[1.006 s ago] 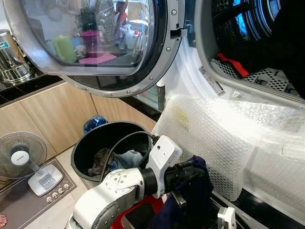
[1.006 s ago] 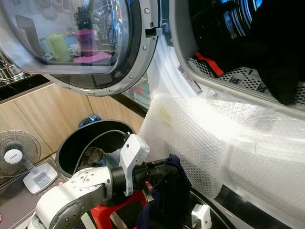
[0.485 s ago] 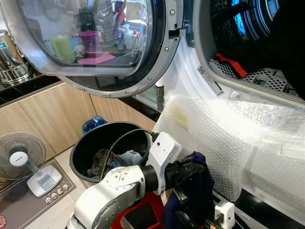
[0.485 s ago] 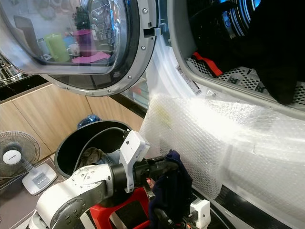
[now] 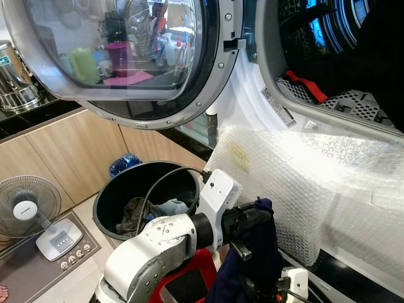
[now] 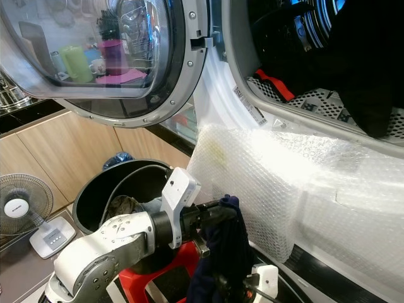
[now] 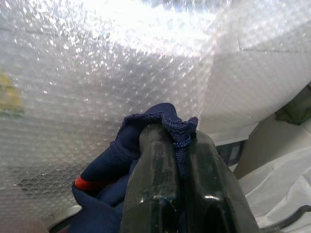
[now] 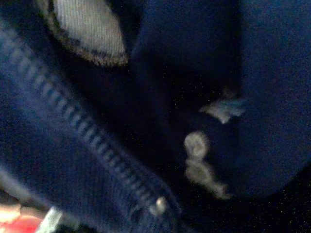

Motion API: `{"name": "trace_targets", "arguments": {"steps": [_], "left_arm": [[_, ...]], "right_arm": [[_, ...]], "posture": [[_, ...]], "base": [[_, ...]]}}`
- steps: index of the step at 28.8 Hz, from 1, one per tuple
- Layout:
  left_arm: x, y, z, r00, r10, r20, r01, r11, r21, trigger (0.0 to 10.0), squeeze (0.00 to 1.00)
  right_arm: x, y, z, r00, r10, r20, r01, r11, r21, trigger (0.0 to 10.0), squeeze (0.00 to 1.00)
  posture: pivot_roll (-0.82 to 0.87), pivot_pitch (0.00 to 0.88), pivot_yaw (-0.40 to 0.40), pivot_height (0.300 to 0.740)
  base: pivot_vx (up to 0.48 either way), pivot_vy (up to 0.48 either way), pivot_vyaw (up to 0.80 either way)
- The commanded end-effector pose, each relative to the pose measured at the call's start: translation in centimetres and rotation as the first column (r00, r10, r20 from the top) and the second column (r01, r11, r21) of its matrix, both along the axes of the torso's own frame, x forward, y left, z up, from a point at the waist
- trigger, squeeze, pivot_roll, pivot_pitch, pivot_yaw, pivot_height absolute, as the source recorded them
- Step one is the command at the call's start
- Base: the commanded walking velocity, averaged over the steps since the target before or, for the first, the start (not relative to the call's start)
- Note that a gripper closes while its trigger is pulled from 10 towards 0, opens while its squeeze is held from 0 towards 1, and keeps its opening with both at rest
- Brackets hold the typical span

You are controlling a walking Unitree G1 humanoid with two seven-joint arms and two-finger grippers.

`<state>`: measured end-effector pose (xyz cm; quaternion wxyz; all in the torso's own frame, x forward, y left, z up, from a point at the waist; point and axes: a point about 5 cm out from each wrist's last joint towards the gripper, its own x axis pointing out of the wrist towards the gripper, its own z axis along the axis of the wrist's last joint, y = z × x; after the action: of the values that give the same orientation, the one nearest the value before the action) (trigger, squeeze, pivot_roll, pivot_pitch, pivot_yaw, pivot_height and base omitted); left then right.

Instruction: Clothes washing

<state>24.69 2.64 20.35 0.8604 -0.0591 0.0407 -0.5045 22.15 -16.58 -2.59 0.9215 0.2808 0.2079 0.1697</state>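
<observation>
A navy garment (image 5: 252,265) is clamped between the closed fingers of the left pincer (image 7: 179,141) and hangs below it. Bubble wrap (image 5: 303,183) covering the washer front lies just ahead of the pincer; the open drum (image 5: 334,57) is above it, and a black basket (image 5: 139,196) with clothes is behind. Whether the right pincer (image 5: 278,291) is apart or together cannot be told; navy fabric is pressed close to it.

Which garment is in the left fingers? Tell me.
The navy garment, pinched by a fold between the shut left fingers before the bubble wrap. The others lie in the black bin or the drum.
</observation>
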Motion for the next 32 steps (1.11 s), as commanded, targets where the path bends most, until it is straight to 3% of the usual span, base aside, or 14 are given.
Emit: {"name": "trace_targets", "arguments": {"steps": [1,6,11,16,20,24,26,30,32], "left_arm": [[0.3,0.4,0.9,0.999,0.019,0.027,-0.019,1.000,-0.019,10.0,0.00],[0.4,0.3,1.2,0.999,0.022,0.023,-0.022,1.000,-0.021,10.0,0.00],[0.4,0.2,1.2,0.999,0.024,0.021,-0.024,0.999,-0.026,10.0,0.00],[0.5,0.2,1.4,1.000,0.020,0.022,-0.020,0.999,-0.028,10.0,0.00],[0.5,0.2,1.5,1.000,0.019,0.019,-0.019,0.999,-0.030,10.0,0.00],[0.5,0.2,1.6,1.000,0.014,0.018,-0.013,1.000,-0.027,10.0,0.00],[0.5,0.2,1.6,1.000,0.013,0.017,-0.013,1.000,-0.027,10.0,0.00],[0.7,0.1,1.7,1.000,0.004,0.019,-0.004,1.000,-0.025,10.0,0.00],[0.7,0.0,1.8,1.000,0.005,0.022,-0.004,1.000,-0.025,10.0,0.00]], "right_arm": [[-0.2,0.3,0.1,1.000,-0.022,-0.005,0.023,0.994,0.108,10.0,0.00],[0.7,-0.2,1.3,0.993,-0.106,0.050,0.088,0.956,0.281,10.0,0.00],[0.6,-0.1,1.3,0.994,-0.090,0.061,0.068,0.953,0.294,10.0,0.00],[0.2,1.3,2.7,0.985,0.000,0.174,-0.069,0.916,0.394,10.0,0.00],[-0.4,1.8,3.3,0.969,0.077,0.237,-0.166,0.907,0.386,10.0,0.00],[-1.6,2.5,3.6,0.927,0.260,0.269,-0.345,0.874,0.343,10.0,0.00],[-1.7,2.6,3.6,0.922,0.279,0.267,-0.360,0.871,0.335,10.0,0.00],[-1.7,2.6,3.2,0.898,0.373,0.232,-0.421,0.883,0.209,10.0,0.00],[-1.2,2.3,4.0,0.898,0.341,0.276,-0.411,0.875,0.255,10.0,0.00]], "posture": [[0.09,0.000,0.090,0.740],[0.09,0.000,0.090,0.740],[0.09,0.000,0.089,0.740],[0.09,0.000,0.095,0.740],[0.09,0.005,0.101,0.740],[0.08,0.005,0.111,0.740],[0.08,0.005,0.111,0.740],[0.08,0.004,0.113,0.740],[0.09,0.007,0.111,0.740]], "base": [[0.000,0.000,0.00],[0.000,0.000,0.00],[0.000,0.000,0.00],[0.000,0.000,0.00],[0.000,0.000,0.00],[0.000,0.000,0.00],[0.000,0.000,0.00],[0.000,0.000,0.00],[0.000,0.000,0.00]]}}
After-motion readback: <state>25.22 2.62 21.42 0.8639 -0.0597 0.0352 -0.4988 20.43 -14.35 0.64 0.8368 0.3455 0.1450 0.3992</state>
